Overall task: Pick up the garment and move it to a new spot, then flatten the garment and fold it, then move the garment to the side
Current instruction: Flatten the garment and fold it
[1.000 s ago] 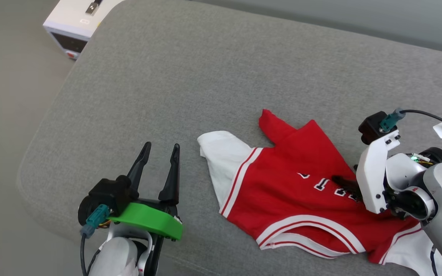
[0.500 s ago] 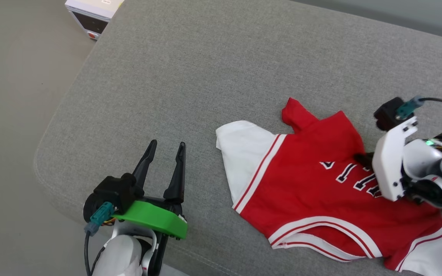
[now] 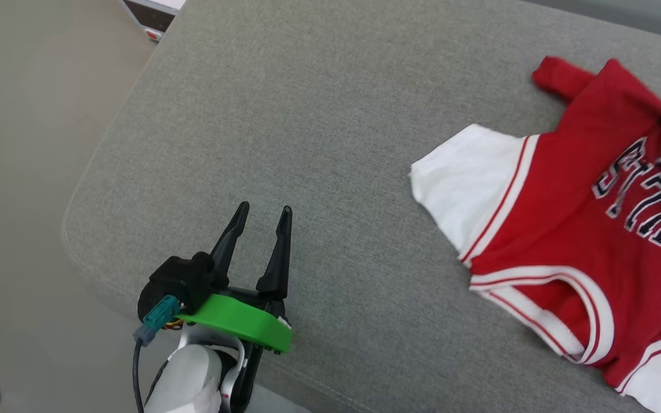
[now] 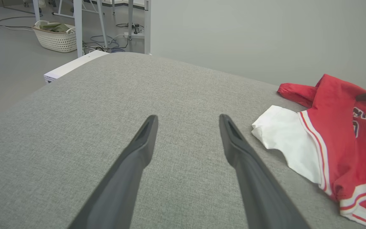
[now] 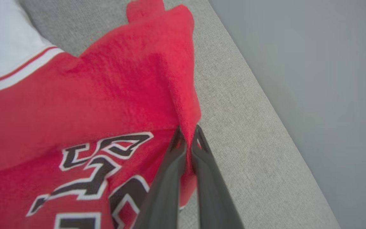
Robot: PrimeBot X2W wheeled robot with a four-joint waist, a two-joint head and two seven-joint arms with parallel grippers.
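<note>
The right tool (image 5: pixel 188 134) had its two dark fingers pressed together on a ridge of red cloth, clamped on the upper edge of the jersey T-shirt (image 3: pixel 554 218) just beside the black, white-outlined lettering (image 5: pixel 97 165). The pinched fold seemed to stand a little proud of the surface, though the wrist view was too blurred there to be sure. From that grip the shirt spread out lettering side up. Its white sleeve (image 3: pixel 465 183) lay flat and pointed toward the robot's left. The striped neckline (image 3: pixel 560 304) lay toward the near edge. A small red flap (image 3: pixel 557 77) was crumpled at the far side. The whole garment rested on the right part of a grey upholstered cushion (image 3: pixel 319 126), close to its far edge, where a plain grey wall (image 4: pixel 265 38) rose behind.

The left tool (image 3: pixel 264 209) held its fingers apart with nothing between them. It sat over the near left corner of the cushion, well apart from the shirt, with a green collar (image 3: pixel 233 324) at its base. Beyond the cushion's far left corner a white box (image 4: pixel 75 65) stood on the floor (image 3: pixel 20 172), and farther off stood a pale laundry basket (image 4: pixel 56 36) beside some metal legs (image 4: pixel 78 25).
</note>
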